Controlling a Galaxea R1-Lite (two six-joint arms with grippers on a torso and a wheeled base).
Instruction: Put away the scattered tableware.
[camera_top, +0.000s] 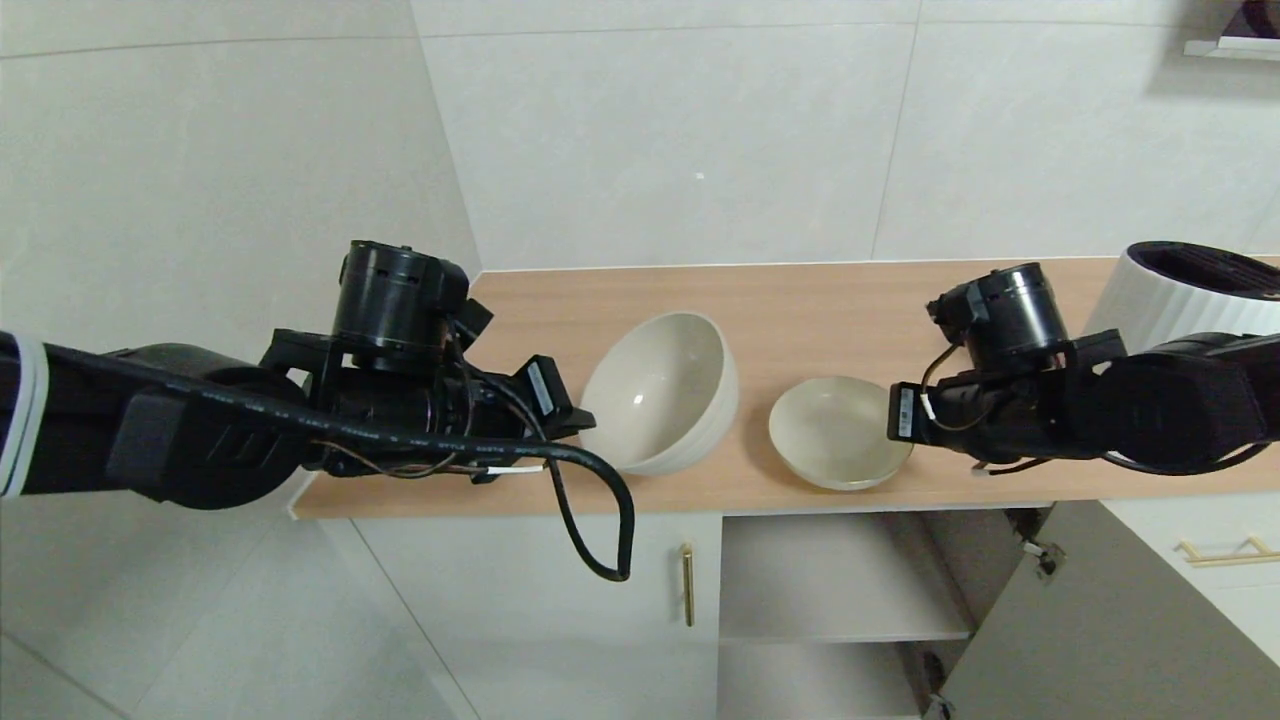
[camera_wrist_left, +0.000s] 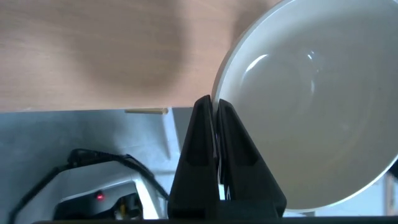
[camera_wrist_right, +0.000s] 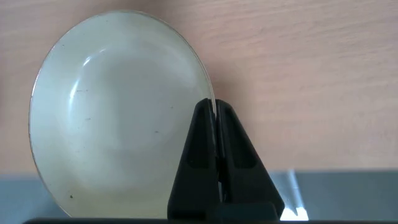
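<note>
A large cream bowl (camera_top: 665, 390) is tilted above the wooden counter (camera_top: 800, 300), its opening facing up and toward me. My left gripper (camera_top: 585, 418) is shut on its rim at the near left; the left wrist view shows the fingers (camera_wrist_left: 202, 134) pinching the bowl's (camera_wrist_left: 311, 106) edge. To its right a smaller shallow bowl (camera_top: 835, 430) is held near the counter's front edge, with my right gripper (camera_top: 900, 420) shut on its right rim. In the right wrist view the fingers (camera_wrist_right: 200, 137) clamp the small bowl's (camera_wrist_right: 118, 106) rim.
A white ribbed container (camera_top: 1190, 290) stands on the counter at the far right. Below the counter an open cabinet (camera_top: 830, 580) shows a shelf, its door (camera_top: 1090, 620) swung out to the right. A closed door with a gold handle (camera_top: 687, 585) is to its left. Tiled wall behind.
</note>
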